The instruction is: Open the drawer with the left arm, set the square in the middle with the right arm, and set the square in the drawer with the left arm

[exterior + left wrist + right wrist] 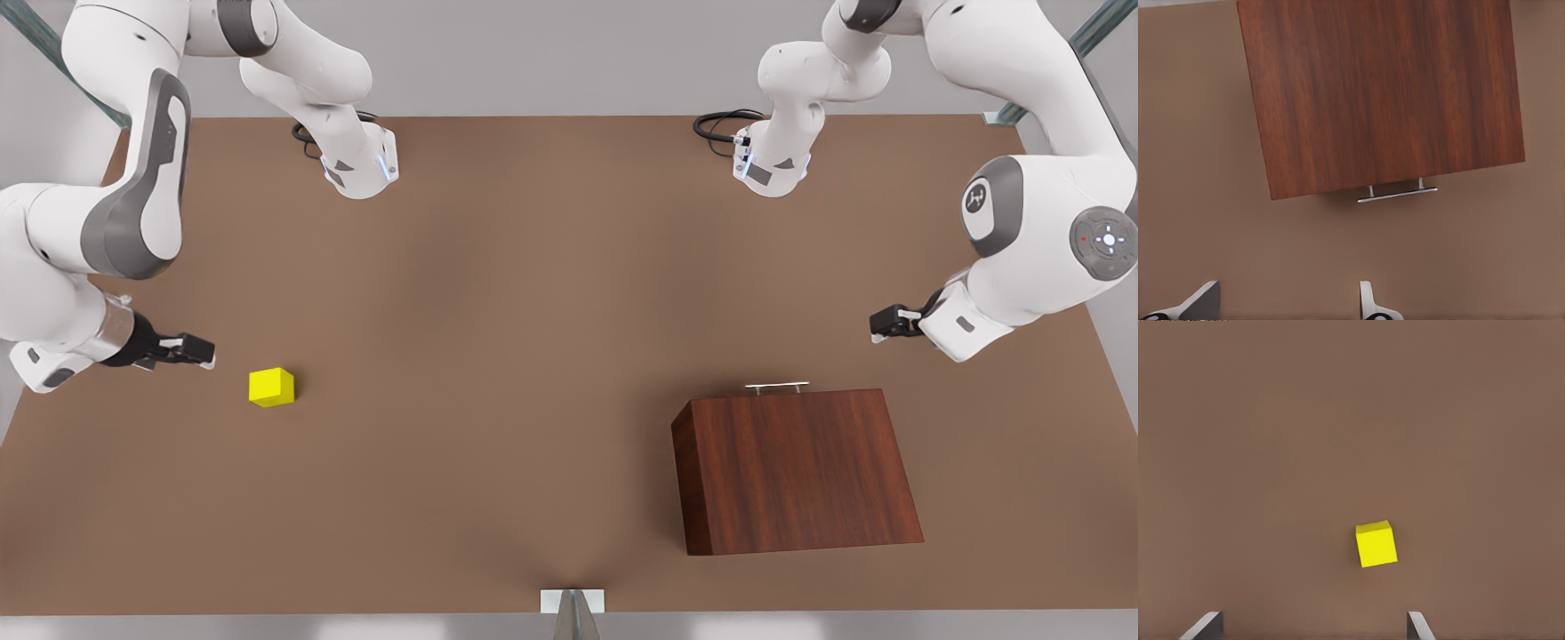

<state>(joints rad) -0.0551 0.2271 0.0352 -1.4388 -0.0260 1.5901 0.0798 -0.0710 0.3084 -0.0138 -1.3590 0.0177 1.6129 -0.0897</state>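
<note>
The square [271,387] is a small yellow cube lying on the table at the front view's left. My right gripper [203,353] hovers just to its left, open and empty; in the right wrist view the square [1376,544] lies ahead of the spread fingers [1415,623]. The drawer is pushed into the wooden cabinet [796,471], with just its silver handle [776,388] sticking out. My left gripper [880,324] hangs open above the table beyond that handle [1398,193], apart from it. The middle [533,356] is bare brown tabletop.
The flat-topped cabinet [1385,93] stands near the table's front edge at the front view's right. Both arm bases [360,169] are mounted at the far edge. A small bracket [572,601] sits at the front edge.
</note>
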